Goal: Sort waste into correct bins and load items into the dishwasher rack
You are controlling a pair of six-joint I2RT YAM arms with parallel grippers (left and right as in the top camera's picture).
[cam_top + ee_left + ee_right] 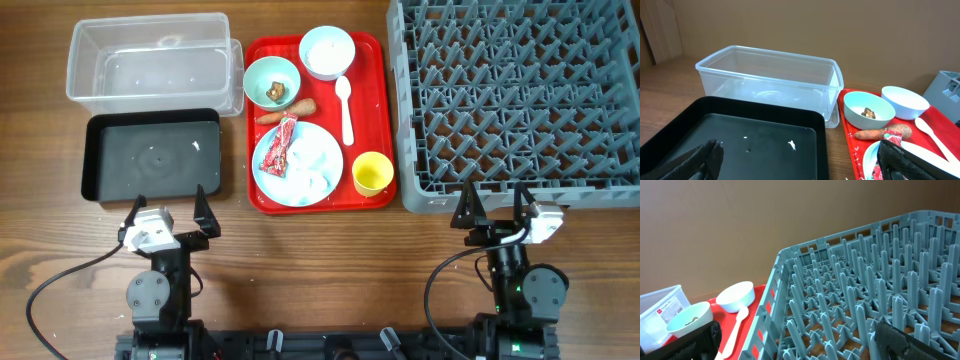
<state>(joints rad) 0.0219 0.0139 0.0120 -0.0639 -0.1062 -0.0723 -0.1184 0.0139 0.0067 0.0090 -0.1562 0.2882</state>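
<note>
A red serving tray (380, 60) holds a light-blue plate (326, 146) with a red wrapper (283, 145) and white tissue (312, 176), an orange carrot (285, 113), a teal bowl (258, 76) with a brown scrap (277, 92), a second pale bowl (327, 52), a white spoon (346, 105) and a yellow cup (372, 173). The clear tub (150, 60) and black tray (150, 155) lie left of it, and the grey rack (515, 100) lies right. My left gripper (168, 212) is open at the black tray's near edge (740, 135). My right gripper (497, 205) is open at the rack's near edge (865, 280).
Bare wooden table runs along the front between the two arms. Black cables trail from each arm base near the front edge. White specks lie in the black tray (791, 145). A brown wall stands behind the table.
</note>
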